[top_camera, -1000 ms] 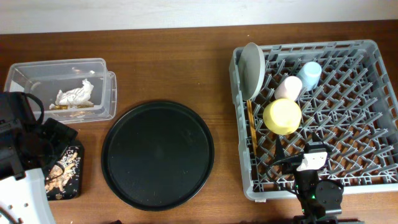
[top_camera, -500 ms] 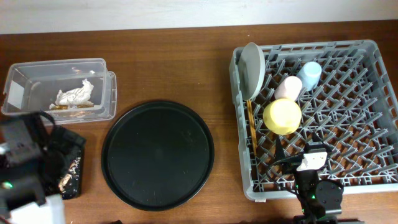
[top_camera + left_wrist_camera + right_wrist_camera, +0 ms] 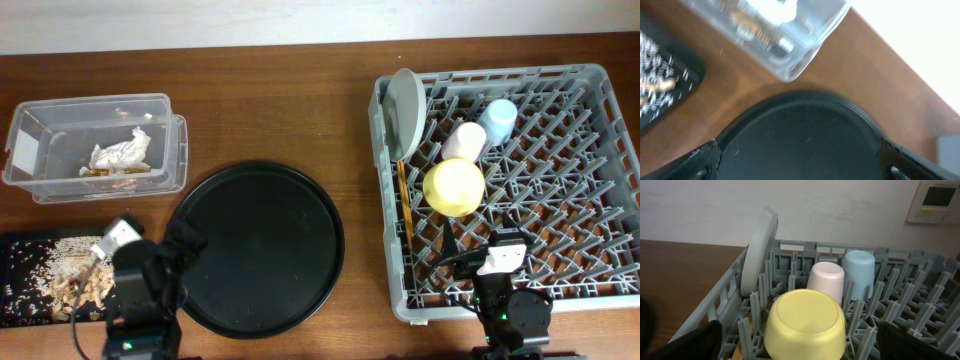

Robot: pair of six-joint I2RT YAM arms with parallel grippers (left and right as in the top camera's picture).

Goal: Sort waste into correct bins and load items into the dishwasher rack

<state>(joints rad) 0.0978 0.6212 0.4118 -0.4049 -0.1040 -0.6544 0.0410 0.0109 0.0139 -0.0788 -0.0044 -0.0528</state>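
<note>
Seeing all sorted, park left gripper [image 3: 799,164] & right gripper [image 3: 802,345] splayed, empty, at table [image 3: 350,100] front edge, off square grey plastic pegged rack [image 3: 420,310].

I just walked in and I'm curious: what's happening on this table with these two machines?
It's a clean-up job. The dishwasher rack holds the plate, pink cup, blue cup, yellow bowl and chopsticks. The napkin lies in the clear box, food scraps on the flat black tray. The left tool, by the round black tray, and the right tool, at the rack's edge, are open and empty.
</note>
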